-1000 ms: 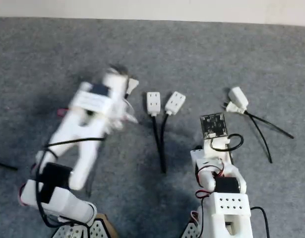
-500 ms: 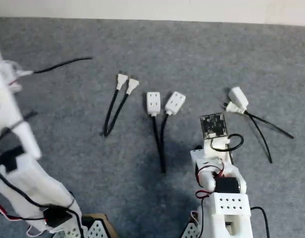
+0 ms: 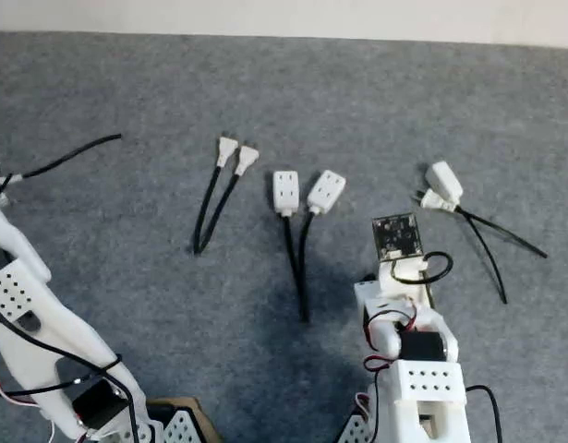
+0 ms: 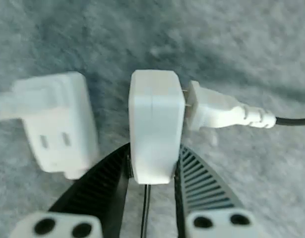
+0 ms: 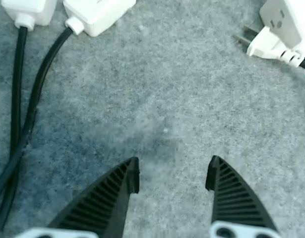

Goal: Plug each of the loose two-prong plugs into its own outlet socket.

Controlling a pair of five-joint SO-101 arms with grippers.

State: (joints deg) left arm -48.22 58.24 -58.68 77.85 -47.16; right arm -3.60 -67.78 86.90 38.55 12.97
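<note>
In the left wrist view my left gripper [image 4: 153, 148] is shut on a white outlet socket [image 4: 154, 119], one black finger on each side. A two-prong plug [image 4: 216, 110] meets that socket's side, prongs partly showing. A second socket [image 4: 55, 124] lies beside it. From above, two loose plugs [image 3: 228, 148] [image 3: 247, 159] lie left of two sockets [image 3: 285, 191] [image 3: 326, 191]. The left arm [image 3: 25, 305] stands at the far left edge, apart from them. My right gripper [image 5: 173, 171] is open over bare carpet, short of a third socket [image 5: 288, 17] and its plug [image 5: 266, 42].
Black cords [image 3: 297, 268] trail from the middle sockets toward the arms' bases. Another black cable [image 3: 76, 152] runs in from the left edge. Thin cords [image 3: 491, 240] stretch right from the third socket [image 3: 443, 180]. Grey carpet covers the table up to a pale strip at the back.
The left arm has swung from over the two loose plugs to the far left edge, uncovering them. The right arm has stayed still.
</note>
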